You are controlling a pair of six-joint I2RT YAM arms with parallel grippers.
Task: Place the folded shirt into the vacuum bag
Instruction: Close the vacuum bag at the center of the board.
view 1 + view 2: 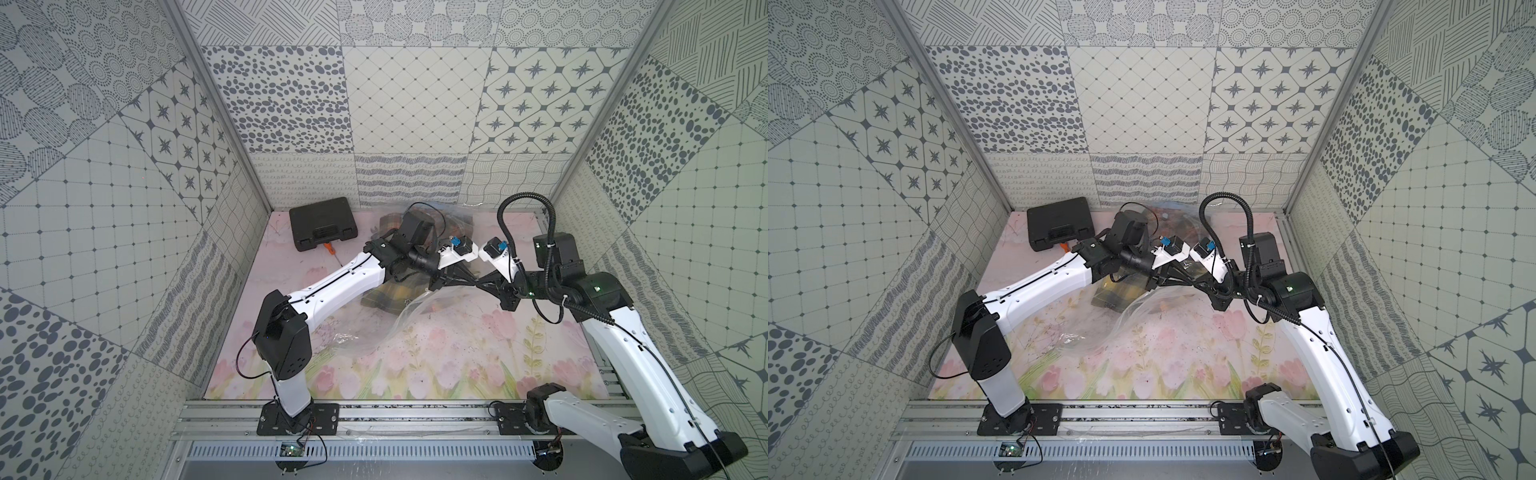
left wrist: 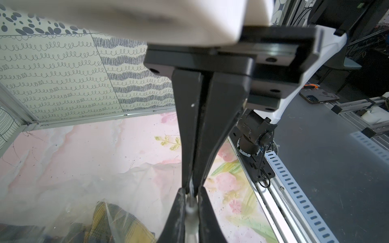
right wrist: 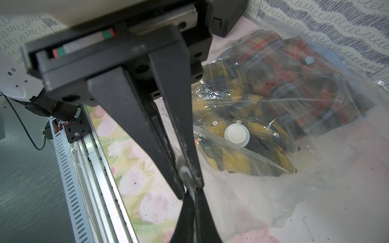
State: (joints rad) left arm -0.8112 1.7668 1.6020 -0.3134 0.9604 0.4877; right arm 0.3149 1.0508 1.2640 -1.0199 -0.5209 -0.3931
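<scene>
Left end effector (image 2: 191, 192) and right end effector (image 3: 194, 194) meet tip to tip, each clenched on the rim of the vacuum bag (image 3: 263, 199) (holding its mouth up, I'd say); the yellow plaid shirt (image 3: 242, 164) lies inside.

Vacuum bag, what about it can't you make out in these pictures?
Valve cap: hidden by the arms in both top views.
Shirts: count unclear in the right wrist view, plaid folds overlapping under glare.
Vacuum bag mouth: open or sealed unclear; blurred beside the left pincer in the left wrist view.
</scene>
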